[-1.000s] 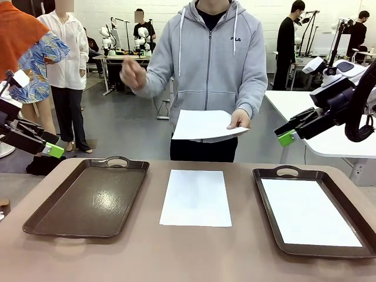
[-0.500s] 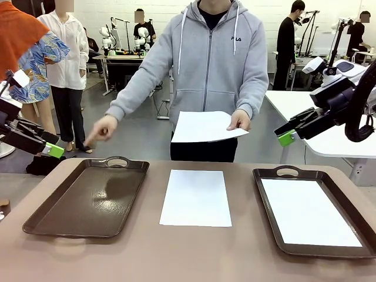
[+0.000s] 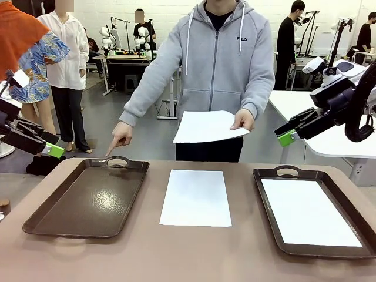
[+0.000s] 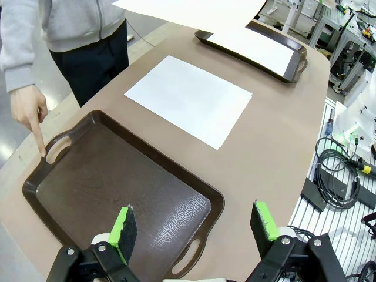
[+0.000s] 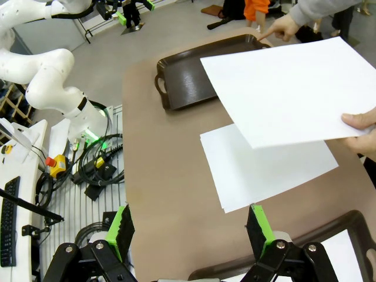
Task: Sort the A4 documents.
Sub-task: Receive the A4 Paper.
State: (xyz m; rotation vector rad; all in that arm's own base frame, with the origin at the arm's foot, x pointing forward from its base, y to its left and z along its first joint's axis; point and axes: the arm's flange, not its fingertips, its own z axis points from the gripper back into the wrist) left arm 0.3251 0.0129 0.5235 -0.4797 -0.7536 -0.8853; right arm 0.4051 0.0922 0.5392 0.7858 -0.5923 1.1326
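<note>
One A4 document (image 3: 196, 197) lies flat on the table between two dark brown trays; it is also in the wrist views (image 4: 188, 100) (image 5: 264, 170). A second sheet (image 3: 308, 211) lies in the right tray (image 3: 267, 202). The left tray (image 3: 88, 197) holds nothing. The person holds another sheet (image 3: 208, 126) (image 5: 288, 88) above the far edge and points a finger (image 3: 111, 151) (image 4: 40, 141) at the left tray's far handle. My left gripper (image 3: 54, 151) (image 4: 194, 214) hangs open above the left tray's near end. My right gripper (image 3: 286, 138) (image 5: 191, 220) is open, raised over the right tray's edge.
White tables with other equipment stand to the right (image 3: 305, 106). Cables and a floor grille lie beside the table (image 4: 341, 182) (image 5: 88, 170). Other people stand in the background. Bare tabletop (image 3: 176, 252) runs along the near edge.
The person's free hand has come down from chest height and now points at the left tray's far handle. Both arms have stayed still.
</note>
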